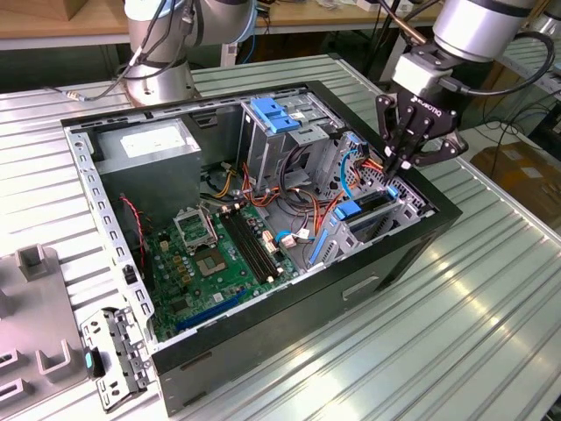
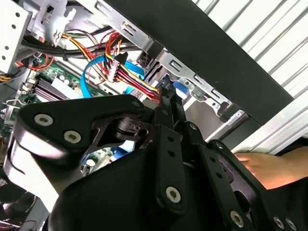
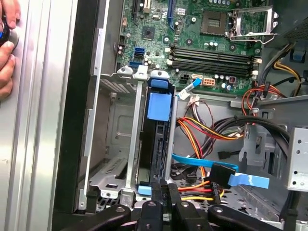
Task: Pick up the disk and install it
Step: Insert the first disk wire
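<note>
1. In the exterior view, an open computer case lay on its side on a ribbed metal surface. The arm reached in from the exterior view's right, and its pincer pointed down into the drive cage at the case's corner, fingers drawn together. The disk sat in that cage, dark with blue rails, directly beneath the fingertips. Further in lay the green motherboard, a grey power supply and a light-blue latch plate atop another bay. A grey fixture stood on the surface at the exterior view's left.

2. In the second wrist view, the black pincer linkage took up most of the foreground, its fingers pressed together into a narrow tip beside a bundle of red, yellow and black wires and a curving blue cable. A person's hand rested just outside the case wall.

3. In the first wrist view, the disk stood edgewise in a slot of the cage, a blue tab at its upper end and blue rail at its lower end, with the closed pincer touching or just above that lower end; whether it actually gripped the disk could not be told. An empty slot lay beside it. A person's fingers showed on the surface beyond the case edge.
</note>
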Available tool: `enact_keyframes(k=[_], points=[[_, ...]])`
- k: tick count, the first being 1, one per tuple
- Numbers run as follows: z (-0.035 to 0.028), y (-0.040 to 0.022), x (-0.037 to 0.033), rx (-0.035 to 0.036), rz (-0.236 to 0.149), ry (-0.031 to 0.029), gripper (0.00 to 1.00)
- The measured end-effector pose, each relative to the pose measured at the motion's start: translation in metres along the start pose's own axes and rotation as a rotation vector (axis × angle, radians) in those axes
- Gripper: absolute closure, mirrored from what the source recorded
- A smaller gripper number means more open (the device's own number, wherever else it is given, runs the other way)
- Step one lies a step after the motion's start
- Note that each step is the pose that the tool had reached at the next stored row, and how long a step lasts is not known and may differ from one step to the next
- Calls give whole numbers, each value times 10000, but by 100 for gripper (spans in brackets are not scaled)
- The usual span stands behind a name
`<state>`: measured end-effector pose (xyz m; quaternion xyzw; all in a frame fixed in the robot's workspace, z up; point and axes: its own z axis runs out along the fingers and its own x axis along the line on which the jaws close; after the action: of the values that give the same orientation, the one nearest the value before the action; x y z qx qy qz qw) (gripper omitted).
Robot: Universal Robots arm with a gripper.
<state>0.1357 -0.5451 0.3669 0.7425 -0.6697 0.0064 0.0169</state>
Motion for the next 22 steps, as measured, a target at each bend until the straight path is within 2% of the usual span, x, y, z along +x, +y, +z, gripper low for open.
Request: enact_keyframes(k=[3,10,14,15,16,20,22], points=[[21,11,0,-7,177,5,83],[56,127,23,-4,112,3,83],[93,136,23,-8,239,1,83],[107,155,20,-6,250,2,83],[126,178,18,25,250,3,83],[143,185,16,143,331,11,83],[150,198,15,160,403,11,83]])
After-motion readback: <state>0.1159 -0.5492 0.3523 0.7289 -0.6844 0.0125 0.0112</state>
